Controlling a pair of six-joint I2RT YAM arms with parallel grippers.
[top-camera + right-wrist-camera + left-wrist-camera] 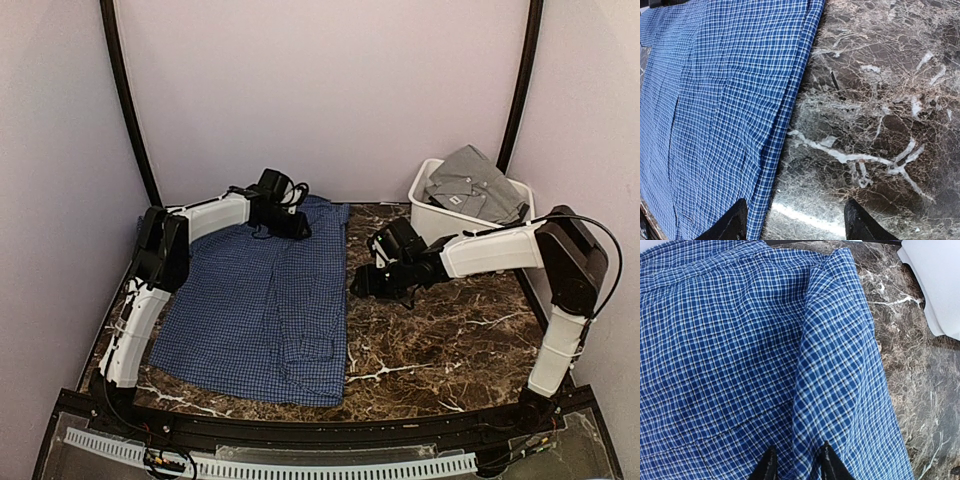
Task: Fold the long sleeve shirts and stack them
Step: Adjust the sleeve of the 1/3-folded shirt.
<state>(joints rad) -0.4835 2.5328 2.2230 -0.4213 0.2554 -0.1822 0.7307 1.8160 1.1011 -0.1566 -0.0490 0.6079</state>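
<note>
The navy-blue checked shirt (260,310) lies spread on the left half of the marble table, with a sleeve folded in along its right side (840,365). My left gripper (290,225) hovers over its far end. Its jaws (797,460) are open and a ridge of the folded cloth runs between the tips. My right gripper (365,282) hangs open just right of the shirt's right edge (785,115). One fingertip (735,222) is over the cloth and the other over bare marble. The grey shirt (472,183) lies crumpled in the bin.
A white plastic bin (425,215) stands at the back right corner, close behind my right arm, and its corner (940,285) shows in the left wrist view. Dark veined marble (440,350) makes up the right half of the table. Walls enclose the back and both sides.
</note>
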